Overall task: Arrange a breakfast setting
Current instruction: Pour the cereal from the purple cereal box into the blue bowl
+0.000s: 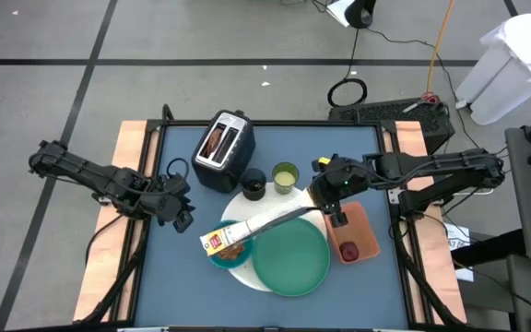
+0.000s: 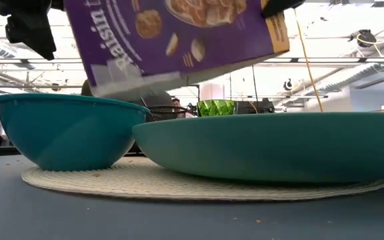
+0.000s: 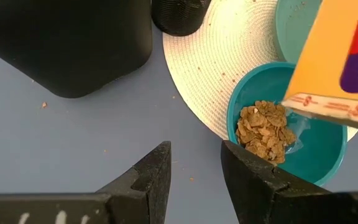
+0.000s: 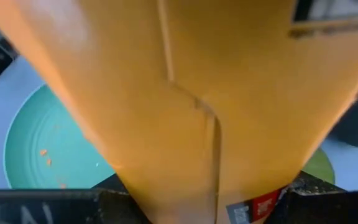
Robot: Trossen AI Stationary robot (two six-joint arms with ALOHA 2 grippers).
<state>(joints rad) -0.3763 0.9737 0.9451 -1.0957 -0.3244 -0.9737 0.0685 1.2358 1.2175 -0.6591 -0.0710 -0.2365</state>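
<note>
Seen from above, a blue table holds a breakfast setting near its centre. At nine o'clock the left gripper hovers over bare table, its fingers a little apart and holding nothing. At eleven o'clock stands a toaster. Just right of it, near twelve, sit a black cup and a yellow-green cup. In the centre a white mat carries a teal bowl at its seven o'clock edge, with flakes inside, and a green plate at five o'clock. A cereal box tilts over the bowl, its open end low, clamped at its upper end by the right gripper. At three o'clock lies an orange tray holding a small red fruit.
</note>
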